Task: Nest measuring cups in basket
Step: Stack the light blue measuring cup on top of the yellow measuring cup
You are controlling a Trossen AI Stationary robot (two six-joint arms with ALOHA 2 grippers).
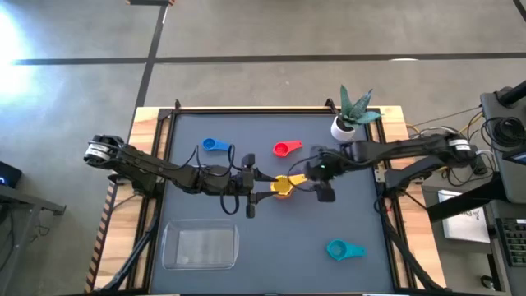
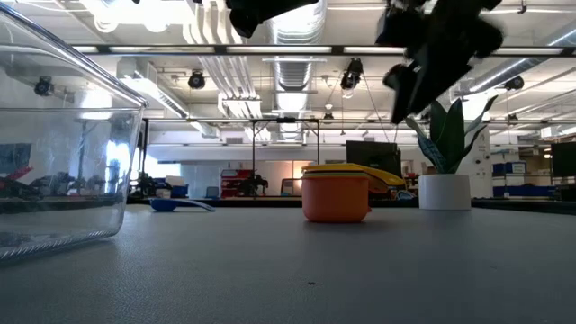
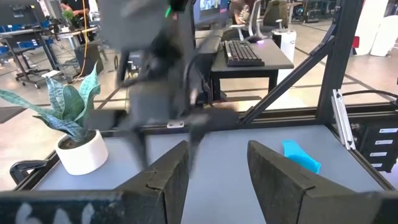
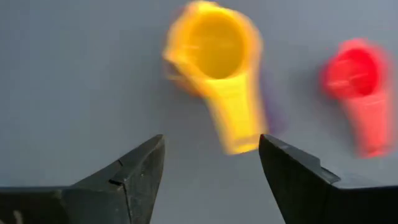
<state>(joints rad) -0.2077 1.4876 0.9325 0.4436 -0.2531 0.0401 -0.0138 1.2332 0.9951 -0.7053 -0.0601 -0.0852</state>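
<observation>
Both grippers partly open, empty — right gripper (image 4: 211, 177) just above yellow cup (image 4: 214, 59), nested in orange cup (image 2: 336, 198); left gripper (image 3: 217, 174) beside it. Basket (image 1: 200, 247) well apart from yellow cup.

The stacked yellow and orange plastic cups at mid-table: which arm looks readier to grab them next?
Probably the right: its open pincer looks straight down on the yellow cup, while the left pincer faces across the table.

Both grippers' fingers (image 4: 134, 171) apart, mid-table.
</observation>
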